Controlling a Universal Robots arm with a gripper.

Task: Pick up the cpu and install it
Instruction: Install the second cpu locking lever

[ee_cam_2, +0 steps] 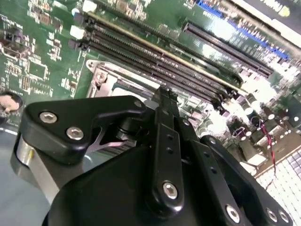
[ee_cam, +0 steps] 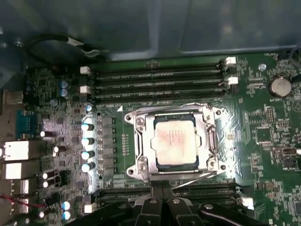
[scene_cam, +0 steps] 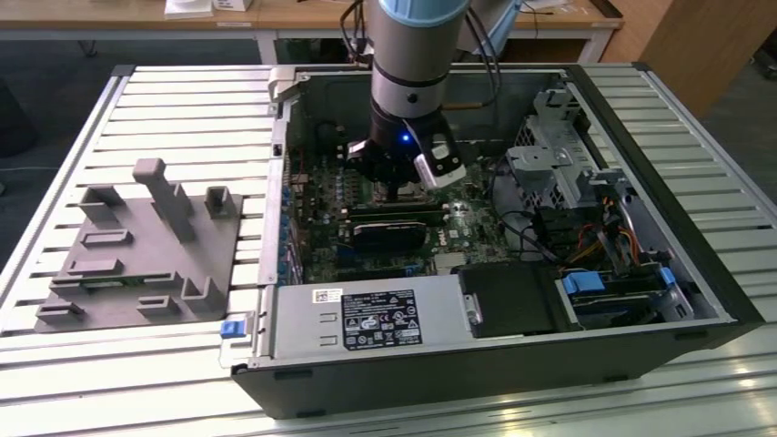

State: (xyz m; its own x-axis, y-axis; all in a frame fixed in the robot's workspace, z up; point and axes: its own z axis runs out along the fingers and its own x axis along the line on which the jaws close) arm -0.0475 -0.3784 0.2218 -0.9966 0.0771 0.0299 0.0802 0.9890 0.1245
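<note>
In the first wrist view the cpu (ee_cam: 175, 140), a pale silvery square, lies flat inside the metal socket frame (ee_cam: 139, 143) on the green motherboard (ee_cam: 263, 141). My gripper (ee_cam: 162, 190) hovers just off one edge of the socket, beside a row of memory slots, with its black fingers together and nothing between them. In the second wrist view the gripper (ee_cam_2: 165, 94) points down at a corner of the socket frame (ee_cam_2: 100, 75). The exterior view has the gripper (scene_cam: 401, 193) low inside the open computer case (scene_cam: 486, 364), over the middle of the board.
Memory slots (ee_cam: 155, 80) run along both sides of the socket. A row of capacitors (ee_cam: 87, 141) stands beside it. In the case sit a power supply (scene_cam: 364, 320), a drive cage (scene_cam: 552, 168) and cables (scene_cam: 607, 246). A grey fixture (scene_cam: 140, 246) rests on the slatted table at the exterior view's left.
</note>
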